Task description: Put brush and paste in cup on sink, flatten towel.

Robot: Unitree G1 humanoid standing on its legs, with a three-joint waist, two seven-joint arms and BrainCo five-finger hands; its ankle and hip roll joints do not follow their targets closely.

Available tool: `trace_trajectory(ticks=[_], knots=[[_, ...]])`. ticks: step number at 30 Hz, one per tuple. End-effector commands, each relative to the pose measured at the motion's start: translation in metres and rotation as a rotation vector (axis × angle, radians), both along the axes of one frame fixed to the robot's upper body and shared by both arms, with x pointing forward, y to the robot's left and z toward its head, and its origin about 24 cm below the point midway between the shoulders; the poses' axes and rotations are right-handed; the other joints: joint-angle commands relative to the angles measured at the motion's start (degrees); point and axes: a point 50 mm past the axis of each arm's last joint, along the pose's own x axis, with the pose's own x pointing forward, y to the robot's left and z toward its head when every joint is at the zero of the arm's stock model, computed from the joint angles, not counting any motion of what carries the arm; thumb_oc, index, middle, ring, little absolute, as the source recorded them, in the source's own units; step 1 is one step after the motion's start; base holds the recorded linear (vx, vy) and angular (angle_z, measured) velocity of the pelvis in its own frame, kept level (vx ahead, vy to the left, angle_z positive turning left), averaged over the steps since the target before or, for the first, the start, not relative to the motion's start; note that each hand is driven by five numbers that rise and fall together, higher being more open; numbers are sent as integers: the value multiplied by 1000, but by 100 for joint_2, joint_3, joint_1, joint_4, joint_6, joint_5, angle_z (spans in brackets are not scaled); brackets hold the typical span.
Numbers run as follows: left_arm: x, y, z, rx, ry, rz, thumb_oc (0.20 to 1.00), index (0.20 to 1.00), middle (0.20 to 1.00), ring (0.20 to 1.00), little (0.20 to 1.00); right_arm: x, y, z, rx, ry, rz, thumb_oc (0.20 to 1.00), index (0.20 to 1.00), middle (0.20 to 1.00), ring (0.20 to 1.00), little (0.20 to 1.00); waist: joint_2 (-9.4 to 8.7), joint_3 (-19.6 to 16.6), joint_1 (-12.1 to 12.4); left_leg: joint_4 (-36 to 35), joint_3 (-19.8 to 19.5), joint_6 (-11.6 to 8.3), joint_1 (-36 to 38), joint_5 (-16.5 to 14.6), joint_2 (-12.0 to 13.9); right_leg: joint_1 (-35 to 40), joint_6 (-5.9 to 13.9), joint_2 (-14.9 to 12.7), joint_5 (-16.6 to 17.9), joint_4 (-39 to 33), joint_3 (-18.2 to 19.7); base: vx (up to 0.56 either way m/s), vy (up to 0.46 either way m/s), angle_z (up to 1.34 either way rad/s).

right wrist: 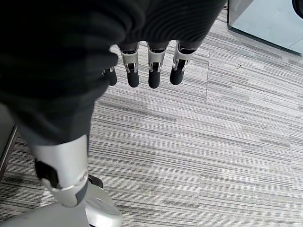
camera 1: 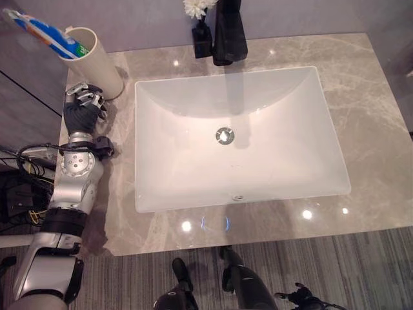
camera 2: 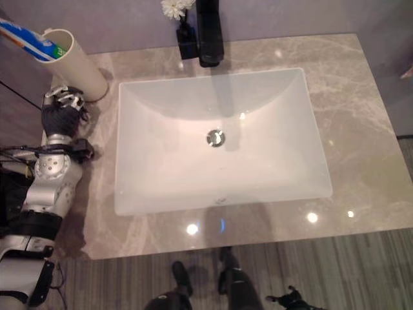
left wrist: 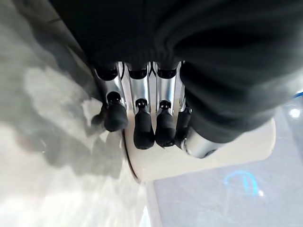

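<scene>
A cream cup [camera 1: 97, 61] stands on the grey marble counter [camera 1: 381, 129] at its far left corner, left of the white sink [camera 1: 235, 139]. A blue and white paste tube [camera 1: 45, 32] leans out of the cup's mouth toward the left; whether a brush is inside too cannot be told. The left hand [camera 1: 84, 106] rests on the counter just in front of the cup, its fingers [left wrist: 142, 127] pointing at the cup's base. In the left wrist view the fingers are bent nearly shut and side by side, their dark tips right against the cup's lower wall, curled round nothing; whether they actually touch it is hard to say.

Behind the sink, at the middle of the back edge, stands a black tap [camera 1: 229, 32], and just left of it a small black vase [camera 1: 201, 39] with a white flower [camera 1: 197, 8]. Both are well apart from the cup and the hand. The sink basin holds only its metal drain [camera 1: 224, 135].

The right hand [right wrist: 142, 66] hangs over striped grey carpet [right wrist: 213, 151], fingers relaxed and a little apart, holding nothing.
</scene>
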Motion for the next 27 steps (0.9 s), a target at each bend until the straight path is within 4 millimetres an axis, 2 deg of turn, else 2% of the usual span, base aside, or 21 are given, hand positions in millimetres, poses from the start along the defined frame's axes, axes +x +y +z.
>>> trace_trajectory(ticks=[1,20,27], knots=[[2,23,16,52,1,105,200,200,200,200,200,4,0,1,-16,-4,-4,1000,1000,1000,1000,1000,34,127,-24,28,-373,-407,-47,354,462,656,590,-192,-434,2,250,0,0,0],[13,36,51,154,4,199,200,200,200,200,200,8,8,0,1,-23,33,1000,1000,1000,1000,1000,-85,63,-129,28,-350,-415,-57,347,470,603,644,-175,-354,2,294,0,0,0],[13,44,60,181,3,253,200,200,200,200,200,-5,6,-3,2,7,-2,1000,1000,1000,1000,1000,-154,22,-164,28,-278,-441,-36,352,518,581,654,-129,-345,2,305,11,2,-9]])
